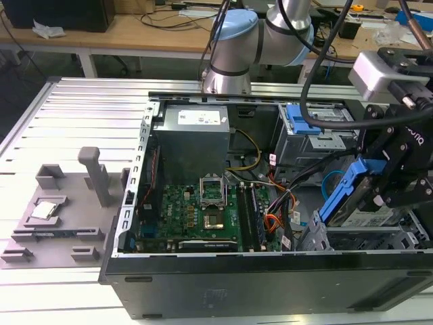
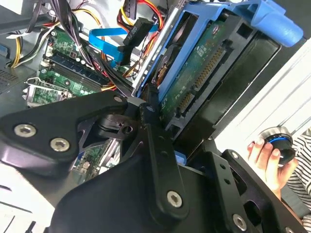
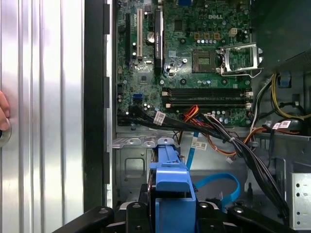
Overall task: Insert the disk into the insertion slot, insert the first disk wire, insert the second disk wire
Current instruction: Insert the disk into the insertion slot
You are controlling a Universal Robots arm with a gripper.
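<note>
The fingers (image 3: 133, 209) are pressed against the two long sides of the disk (image 3: 170, 182), pinching it by its bright blue carrier; in the first wrist view the carrier sits squarely between them. In the second wrist view the gripper (image 2: 182, 127) holds the disk (image 2: 206, 80) with its green circuit board and connector pins facing the camera.

In the exterior view the gripper (image 1: 380, 194) hangs at the exterior view's right, over the open computer case (image 1: 270, 284). The disk (image 1: 344, 198) is tilted steeply, with its lower end down at the top of the insertion slot (image 1: 369, 240), the silver-grey perforated bay in the case's near corner. Whether the two touch cannot be told.

Behind the bay stands the taller grey drive cage (image 1: 314, 145) with its blue latch (image 1: 301, 122). A blue flat cable (image 3: 221, 182) and a black wire bundle (image 3: 238, 148) lie loose just beside the slot's sheet metal (image 3: 133, 162). The motherboard (image 1: 203, 213) lies in the middle of the case, with the power supply (image 1: 193, 139) behind it.

A person's hand (image 2: 265, 158) grips a black and blue knob (image 2: 278, 141) outside the case. A grey fixture (image 1: 61, 210) rests on the ribbed aluminium table (image 1: 81, 108), well apart from the arm.
</note>
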